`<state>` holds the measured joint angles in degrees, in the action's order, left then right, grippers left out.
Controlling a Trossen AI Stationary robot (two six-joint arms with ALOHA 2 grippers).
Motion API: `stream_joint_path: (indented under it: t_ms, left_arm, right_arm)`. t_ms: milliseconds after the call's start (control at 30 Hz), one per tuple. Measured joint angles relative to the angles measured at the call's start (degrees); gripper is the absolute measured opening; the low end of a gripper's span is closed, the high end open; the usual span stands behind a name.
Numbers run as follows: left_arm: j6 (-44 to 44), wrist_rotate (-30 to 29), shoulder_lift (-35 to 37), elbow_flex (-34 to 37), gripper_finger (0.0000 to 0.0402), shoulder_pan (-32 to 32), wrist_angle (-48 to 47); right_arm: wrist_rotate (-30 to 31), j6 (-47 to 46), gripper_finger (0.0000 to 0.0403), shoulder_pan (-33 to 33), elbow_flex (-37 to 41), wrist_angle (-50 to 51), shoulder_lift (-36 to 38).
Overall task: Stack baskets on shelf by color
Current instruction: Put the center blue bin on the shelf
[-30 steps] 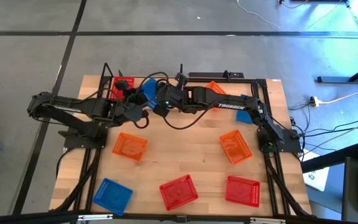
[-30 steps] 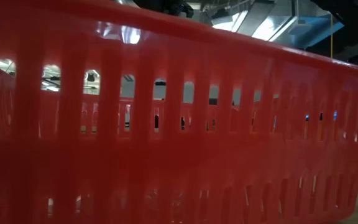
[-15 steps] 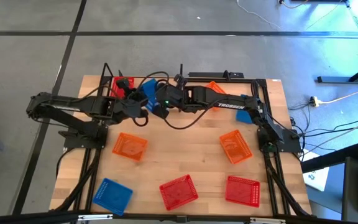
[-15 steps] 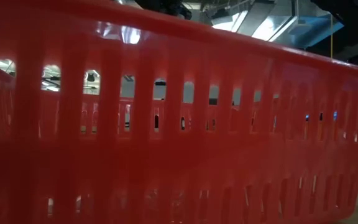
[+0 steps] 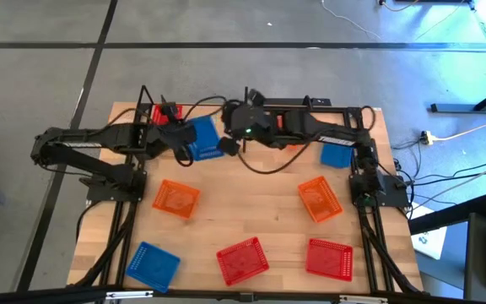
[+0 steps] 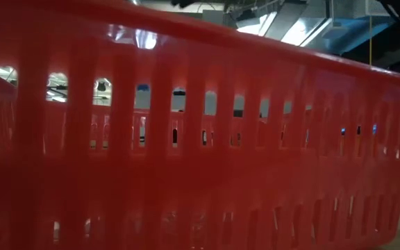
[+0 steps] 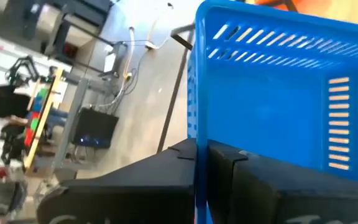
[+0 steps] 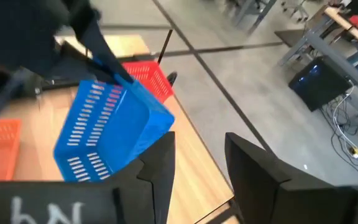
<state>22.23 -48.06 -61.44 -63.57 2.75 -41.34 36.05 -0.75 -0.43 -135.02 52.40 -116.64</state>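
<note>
A blue basket [image 5: 202, 138] hangs tilted above the table's far left part, with my left gripper [image 5: 183, 140] shut on it. My right gripper [image 8: 197, 171] stands open just to its right [image 5: 229, 146], with nothing between its fingers. On the shelf [image 5: 260, 105] along the far edge stands a red basket [image 5: 153, 115]. An orange basket [image 5: 290, 119] shows partly under my right arm. Loose baskets lie on the table: blue [image 5: 337, 155], orange [image 5: 176, 198], orange [image 5: 320, 198], blue [image 5: 152, 263], red [image 5: 242, 259], red [image 5: 328, 257]. My left gripper pinches one side wall of the blue basket at its rim [image 7: 196, 127] between its two fingers [image 7: 229, 163]. The fingers come level from the table's left. The basket is lifted clear of the table and tilted, with its open side showing from above.
A red basket's mesh wall [image 6: 200, 139] fills the low view. Black rods and posts [image 5: 144, 95] frame the shelf. The two arms' cables [image 5: 251, 165] hang over the table's middle, and bare wood lies between the loose baskets.
My left gripper has shut on the blue basket's wall. My right gripper has opened, let go of the basket and risen a little. The basket has passed to my left gripper and now shows more of its open side from above.
</note>
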Motion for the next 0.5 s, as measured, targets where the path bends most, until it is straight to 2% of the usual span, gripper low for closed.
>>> stream_joint_path:
  t_ms: [133, 300, 500]
  left_arm:
    - [7.0, 7.2, 0.8, 0.0, 0.0000, 6.3, 1.1]
    - [13.9, 18.2, 0.6, 0.0, 0.0000, 17.5, 1.4]
    - [18.8, 32.9, -3.4, -0.1, 0.0000, 30.0, 3.6]
  right_arm:
    - [0.0, 0.2, 0.0142, 0.0, 0.0, 1.6, 3.3]
    - [0.0, -0.1, 0.0142, 0.0, 0.0, 4.4, 5.4]
    - [-0.1, -0.2, 0.0142, 0.0, 0.0, 6.3, 5.8]
